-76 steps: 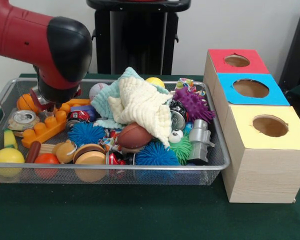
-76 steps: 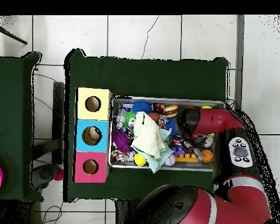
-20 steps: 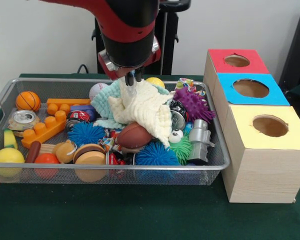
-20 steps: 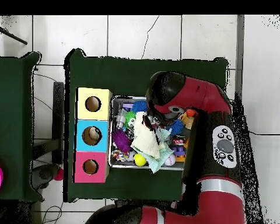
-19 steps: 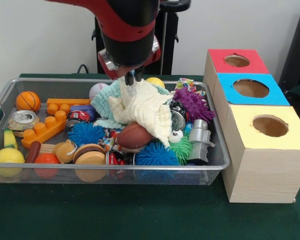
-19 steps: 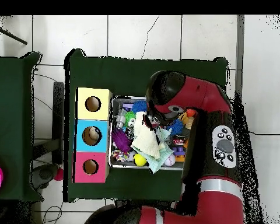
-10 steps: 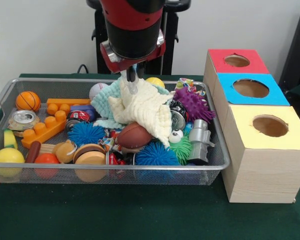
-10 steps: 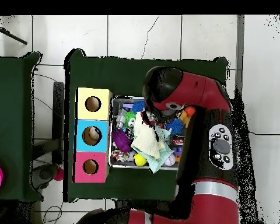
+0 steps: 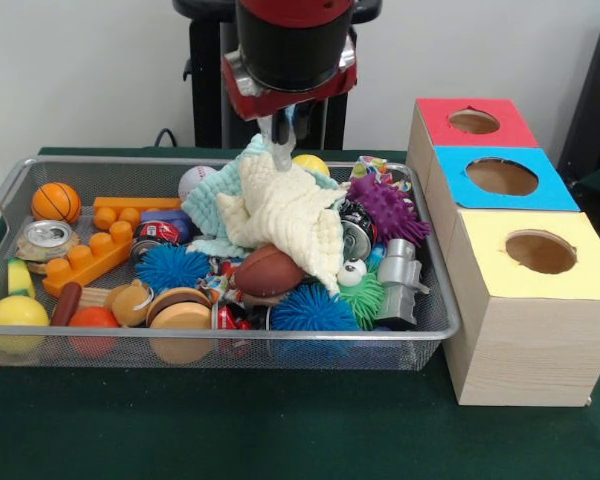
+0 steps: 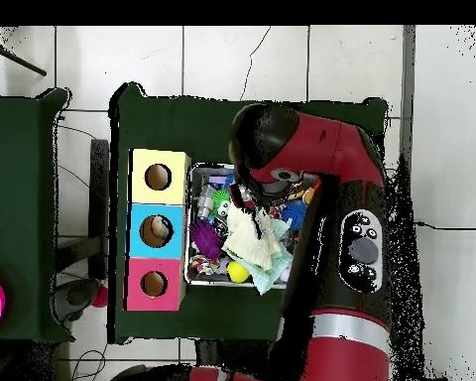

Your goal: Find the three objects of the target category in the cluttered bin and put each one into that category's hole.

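bin packed | cream cloth covers centre | box holes unobstructed

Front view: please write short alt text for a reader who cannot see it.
The robot's tool pinches the top of a cream cloth heaped on toys in a wire bin. Right of the bin stand three boxes with round holes, topped red, blue and yellow.

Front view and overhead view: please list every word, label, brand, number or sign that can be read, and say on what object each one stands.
No text can be read in either view.
Cans in the wire bin: printed labels, too blurred to read.
Boxes with the red, blue and yellow holes: colour only, no writing visible.
Robot arm: round buttons, no legible marks.
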